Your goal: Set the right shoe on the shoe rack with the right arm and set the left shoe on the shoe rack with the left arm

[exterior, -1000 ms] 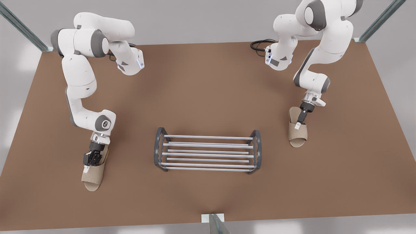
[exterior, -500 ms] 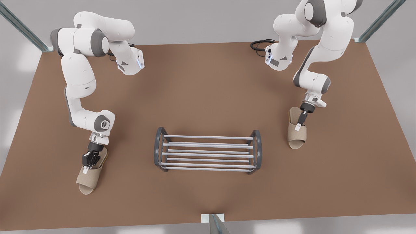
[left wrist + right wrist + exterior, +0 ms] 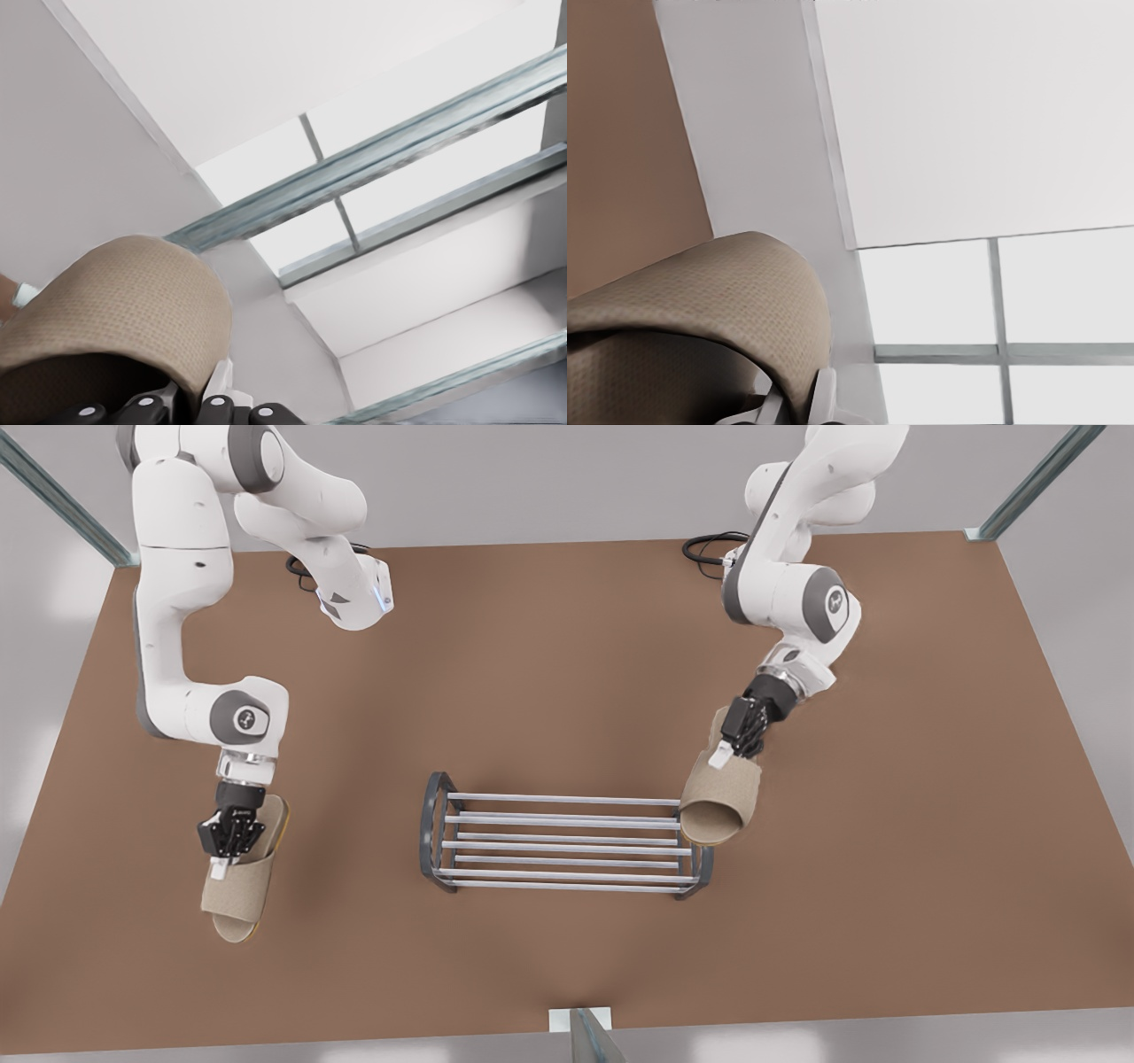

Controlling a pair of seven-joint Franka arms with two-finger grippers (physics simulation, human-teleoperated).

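In the front view a brown table (image 3: 567,646) fills the scene under pale grey walls, with glass-and-metal struts (image 3: 1032,483) slanting at its far corners and a black cable (image 3: 704,545) coiled by one arm's base. The shoe rack (image 3: 567,841) stands at the middle of the table, its silver rods running across between the dark arched ends. The gripper at the front view's left (image 3: 219,868) pinches the edge of a tan slipper's upper, which hangs toe toward the camera and well apart from the rack. The gripper at the front view's right (image 3: 722,760) is clamped on the second slipper (image 3: 719,802), tilted, its open toe overlapping the rack's end on that side; whether it touches the rods cannot be told. This view does not settle which arm is left or right. In the left wrist view the left gripper (image 3: 190,398) is closed on the left gripper's slipper (image 3: 115,301), whose woven upper arches before a white wall and window bars (image 3: 372,168). In the right wrist view the right gripper (image 3: 797,403) grips the right gripper's slipper (image 3: 700,301); here a strip of the brown tabletop (image 3: 620,133) shows beside the wall, and a window (image 3: 992,301) beyond.
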